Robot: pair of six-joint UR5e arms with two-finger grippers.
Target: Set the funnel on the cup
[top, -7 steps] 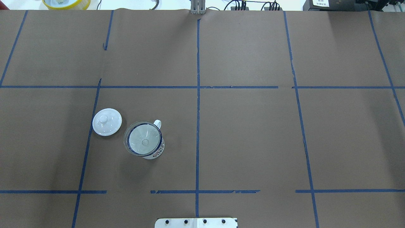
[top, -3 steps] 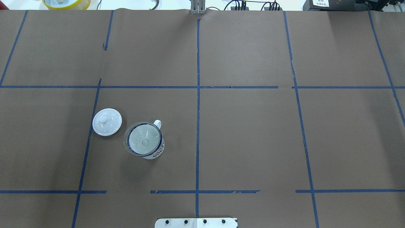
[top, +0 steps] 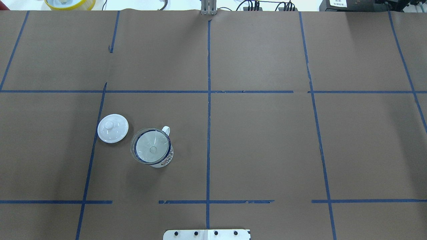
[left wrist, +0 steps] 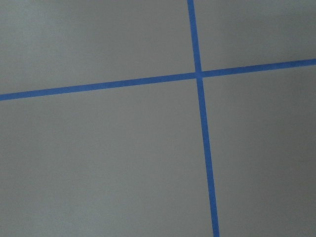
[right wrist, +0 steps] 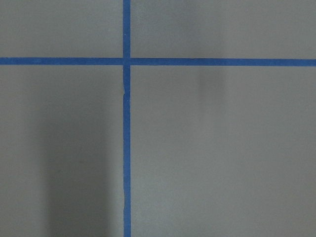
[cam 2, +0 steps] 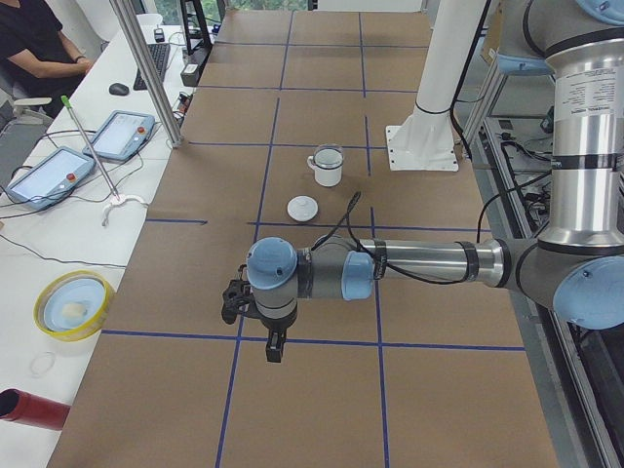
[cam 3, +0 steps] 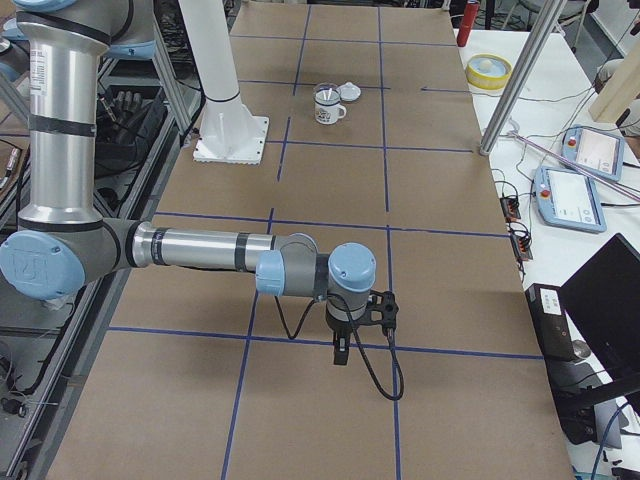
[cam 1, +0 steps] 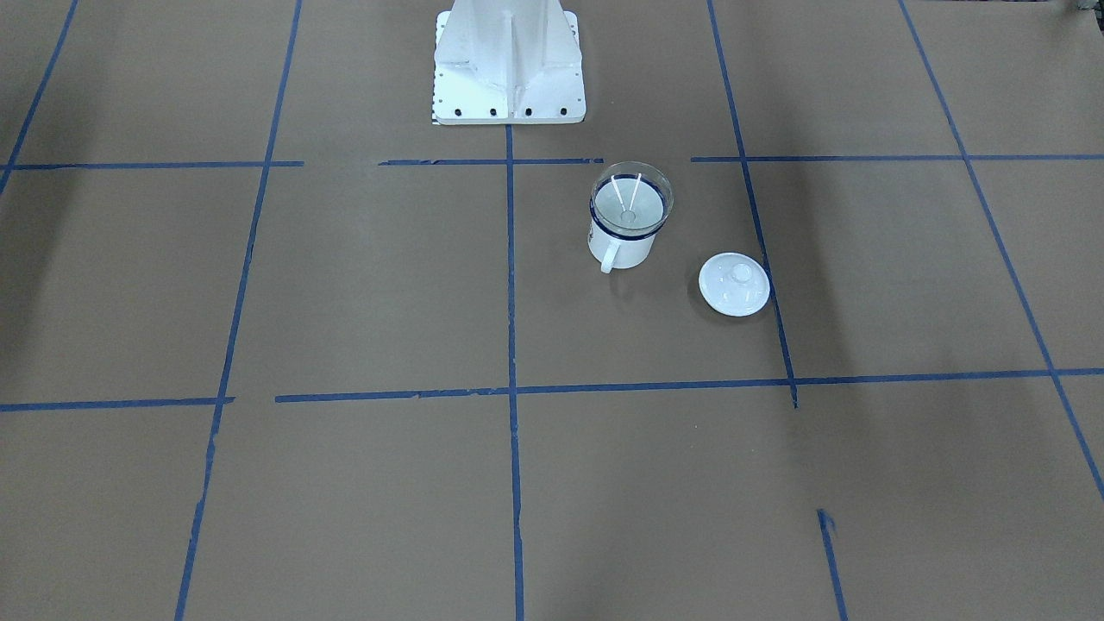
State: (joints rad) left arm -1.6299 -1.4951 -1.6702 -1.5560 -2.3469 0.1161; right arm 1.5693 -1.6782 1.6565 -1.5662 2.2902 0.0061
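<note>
The clear funnel (top: 151, 148) sits in the mouth of the white mug with a dark blue rim (top: 167, 159), left of the table's middle line; its bowl rests on the rim. Both also show in the front view, the funnel (cam 1: 630, 205) in the cup (cam 1: 623, 247). No gripper is near them. My left gripper (cam 2: 274, 346) hangs over the table's left end, far from the cup (cam 2: 328, 168). My right gripper (cam 3: 340, 352) hangs over the right end. Both show only in side views, so I cannot tell whether they are open or shut.
A round white lid with a knob (top: 112, 128) lies just left of the cup. The robot's base plate (top: 206, 234) is at the near edge. A yellow bowl (cam 2: 73, 304) and teach pendants (cam 2: 125, 134) lie on the side bench.
</note>
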